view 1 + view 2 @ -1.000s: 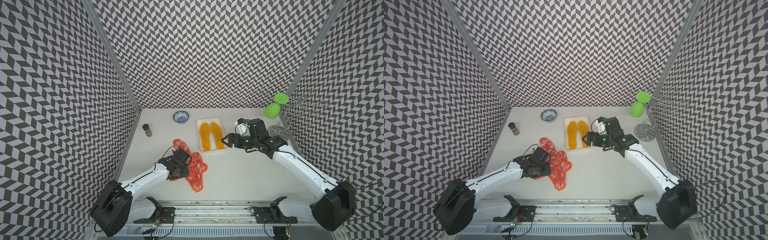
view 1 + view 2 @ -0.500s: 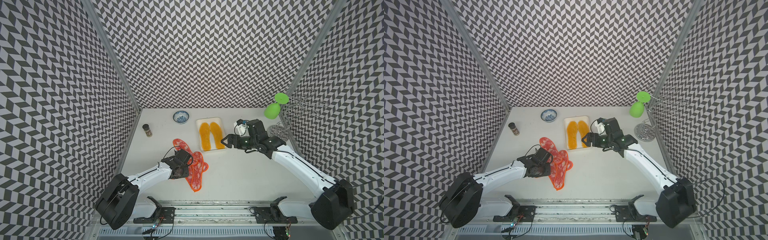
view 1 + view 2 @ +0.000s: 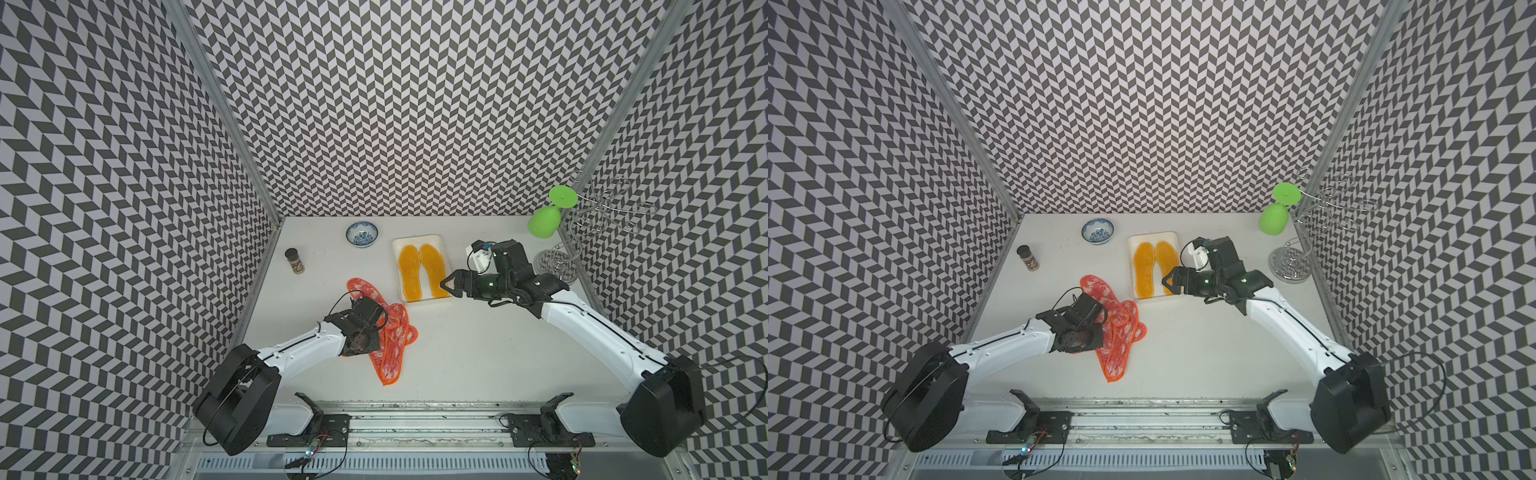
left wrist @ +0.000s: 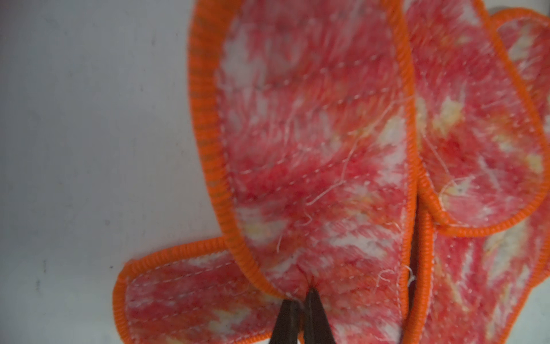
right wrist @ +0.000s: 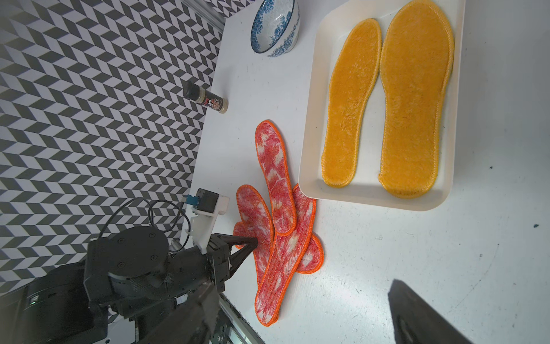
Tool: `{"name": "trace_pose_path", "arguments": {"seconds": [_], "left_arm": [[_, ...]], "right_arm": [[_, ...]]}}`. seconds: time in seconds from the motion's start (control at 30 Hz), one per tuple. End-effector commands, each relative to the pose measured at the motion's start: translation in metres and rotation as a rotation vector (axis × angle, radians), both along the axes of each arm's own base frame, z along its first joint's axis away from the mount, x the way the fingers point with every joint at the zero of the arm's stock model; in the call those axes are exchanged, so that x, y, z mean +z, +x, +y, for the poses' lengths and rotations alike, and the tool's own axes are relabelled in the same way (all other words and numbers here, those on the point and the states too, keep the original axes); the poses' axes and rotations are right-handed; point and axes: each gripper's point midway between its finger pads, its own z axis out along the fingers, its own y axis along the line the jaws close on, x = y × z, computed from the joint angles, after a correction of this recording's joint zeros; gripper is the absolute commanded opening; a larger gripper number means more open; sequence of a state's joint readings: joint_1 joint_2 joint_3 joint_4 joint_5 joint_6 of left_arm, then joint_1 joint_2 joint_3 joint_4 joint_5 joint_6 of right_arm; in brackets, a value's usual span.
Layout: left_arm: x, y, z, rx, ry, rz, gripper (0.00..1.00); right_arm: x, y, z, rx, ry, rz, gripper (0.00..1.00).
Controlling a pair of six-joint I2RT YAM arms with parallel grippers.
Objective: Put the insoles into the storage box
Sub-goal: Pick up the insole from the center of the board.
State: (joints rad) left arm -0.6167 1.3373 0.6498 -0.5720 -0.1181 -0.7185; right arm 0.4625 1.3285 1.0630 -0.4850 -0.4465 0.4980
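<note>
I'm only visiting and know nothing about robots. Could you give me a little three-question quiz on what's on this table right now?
1. How many yellow-orange insoles lie in the storage box?
2. True or false: the left gripper is pinching a mottled red insole.
3. The right gripper is: A) open and empty; B) shut on a yellow-orange insole; C) shut on the storage box's rim.

Key: 1. Two. 2. True. 3. A.
</note>
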Motion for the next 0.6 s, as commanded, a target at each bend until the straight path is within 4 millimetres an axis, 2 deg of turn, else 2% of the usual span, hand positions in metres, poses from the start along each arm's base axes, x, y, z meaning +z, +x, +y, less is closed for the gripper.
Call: {"name": "trace_pose_path", "arguments": {"seconds": [0.0,0.47,0.57], "left_arm": [[0.005,-0.003,0.008,0.003,0.047,0.025,0.00],[0.073,0.008,0.014,0.008,0.052,-0.079,0.00],[0.093,0.013,0.019,-0.001,0.080,-0.116,0.00]], "right_arm": [[0.004,0.004,0.006,0.014,0.024,-0.030,0.91],[0.018,0.010,0.007,0.019,0.029,-0.060,0.91],[0.020,0.011,0.007,0.021,0.030,-0.065,0.91]]}}
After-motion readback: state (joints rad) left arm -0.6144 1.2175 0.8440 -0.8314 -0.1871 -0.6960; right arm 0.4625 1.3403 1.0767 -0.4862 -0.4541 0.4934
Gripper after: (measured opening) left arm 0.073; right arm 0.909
